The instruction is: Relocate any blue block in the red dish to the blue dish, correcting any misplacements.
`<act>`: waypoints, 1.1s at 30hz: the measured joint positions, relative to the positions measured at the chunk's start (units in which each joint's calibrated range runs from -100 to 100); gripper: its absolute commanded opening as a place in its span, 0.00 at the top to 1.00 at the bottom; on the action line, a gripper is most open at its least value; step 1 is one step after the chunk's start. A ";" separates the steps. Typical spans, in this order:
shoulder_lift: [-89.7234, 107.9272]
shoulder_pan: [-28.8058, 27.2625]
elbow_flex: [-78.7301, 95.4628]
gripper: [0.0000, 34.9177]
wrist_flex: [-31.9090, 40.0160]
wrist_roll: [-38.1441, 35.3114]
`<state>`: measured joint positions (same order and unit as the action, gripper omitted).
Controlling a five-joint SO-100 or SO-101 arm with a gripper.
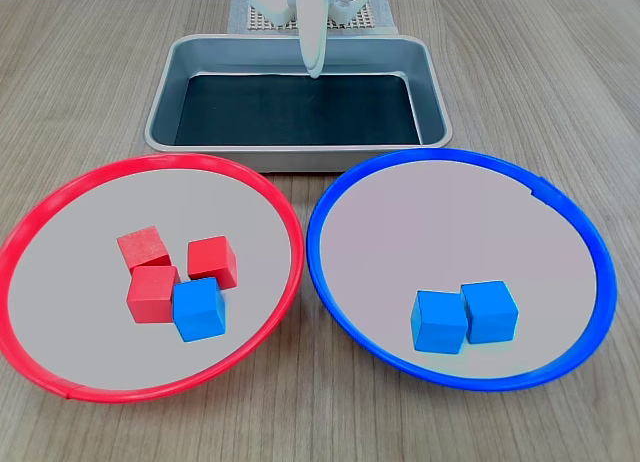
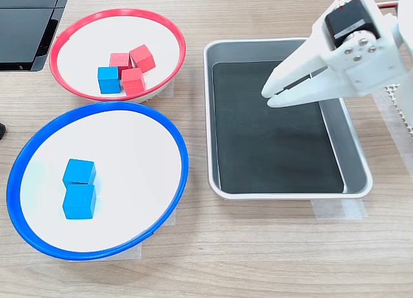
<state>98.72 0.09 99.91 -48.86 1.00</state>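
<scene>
Your claw (image 2: 274,97) hangs nearly closed and empty over the metal tray (image 2: 358,175), so 1 blue block (image 1: 197,309) waits beside 3 red cubes (image 1: 152,293) in the red dish (image 1: 60,197), apart from the blue dish (image 1: 590,242).

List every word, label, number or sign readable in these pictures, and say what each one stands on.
None: no readable text shows in either exterior view.
The red dish, blue dish, metal tray, blue block and red cubes are all plain.
The arm's hand bears only screws, no lettering.
</scene>
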 measured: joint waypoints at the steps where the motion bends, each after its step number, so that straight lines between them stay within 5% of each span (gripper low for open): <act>1: 0.00 0.00 0.00 0.99 0.00 0.00; 33: 0.00 0.00 0.09 0.99 0.73 -0.73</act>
<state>98.72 0.09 100.00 -48.12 0.27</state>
